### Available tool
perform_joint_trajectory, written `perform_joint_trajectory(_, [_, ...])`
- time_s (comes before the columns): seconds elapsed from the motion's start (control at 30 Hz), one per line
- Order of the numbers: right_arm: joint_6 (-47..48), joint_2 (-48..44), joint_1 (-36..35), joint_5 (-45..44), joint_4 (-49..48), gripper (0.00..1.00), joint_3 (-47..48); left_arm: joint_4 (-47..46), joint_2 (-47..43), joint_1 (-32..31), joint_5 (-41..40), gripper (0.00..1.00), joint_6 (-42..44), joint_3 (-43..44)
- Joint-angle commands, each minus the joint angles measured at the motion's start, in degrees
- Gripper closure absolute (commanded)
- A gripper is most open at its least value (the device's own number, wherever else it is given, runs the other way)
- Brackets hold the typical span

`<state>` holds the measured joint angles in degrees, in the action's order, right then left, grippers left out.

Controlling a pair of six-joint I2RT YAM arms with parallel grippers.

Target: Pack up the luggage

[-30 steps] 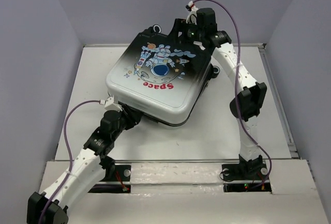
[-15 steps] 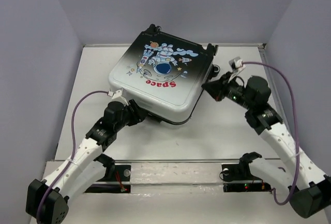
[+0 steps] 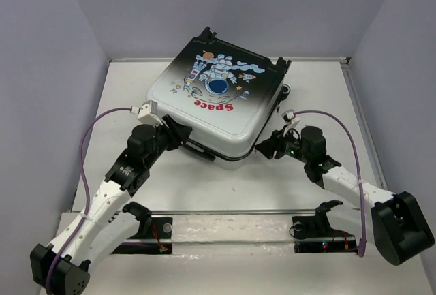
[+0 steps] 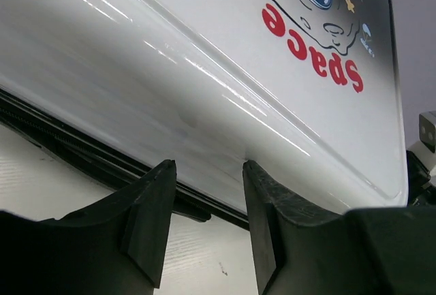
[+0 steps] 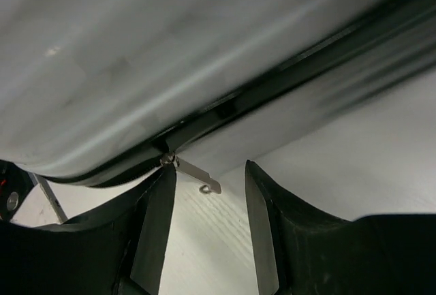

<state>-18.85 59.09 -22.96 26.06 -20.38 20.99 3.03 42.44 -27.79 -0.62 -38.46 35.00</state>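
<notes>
The luggage (image 3: 218,104) lies flat at the back middle of the table, lid on top, with the astronaut and red "Space" print facing up. My left gripper (image 3: 182,133) is at its near-left edge. In the left wrist view it (image 4: 208,172) is open, fingertips (image 4: 163,172) up against the silver shell (image 4: 204,70) just above the black zip track (image 4: 61,142), nothing between them. My right gripper (image 3: 264,149) is at the near-right corner. It (image 5: 208,172) is open, and a metal zipper pull (image 5: 199,175) hangs from the seam (image 5: 272,87) between the fingers, not gripped.
The white table (image 3: 320,104) ends in grey walls at the back and both sides. A metal rail (image 3: 231,213) runs along the near edge by the arm bases. A black wheel (image 3: 285,91) sticks out on the luggage's right side.
My right arm swung from behind the luggage round its right side down to the near-right corner. The luggage shifted slightly back and right. My left gripper rose at its near-left edge.
</notes>
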Motion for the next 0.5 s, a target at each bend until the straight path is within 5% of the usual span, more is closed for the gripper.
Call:
perform_joint_trajectory(0.0, [0.66,7.08,-0.42,7.05,-17.3,0.49,0.19,-1.29,-3.31,-0.16,-0.79,0.52,0.31,-3.27])
perform_joint_trajectory(0.13, [1.18,11.65,-0.42,8.56,-20.57,0.51,0.36,2.24,-5.52,-0.25,3.06,0.65,1.37,-6.96])
perform_joint_trajectory(0.47, [2.32,9.55,-0.42,10.15,-19.35,0.53,-1.4,-1.08,-2.37,-5.78,6.51,0.67,-1.79,-11.36])
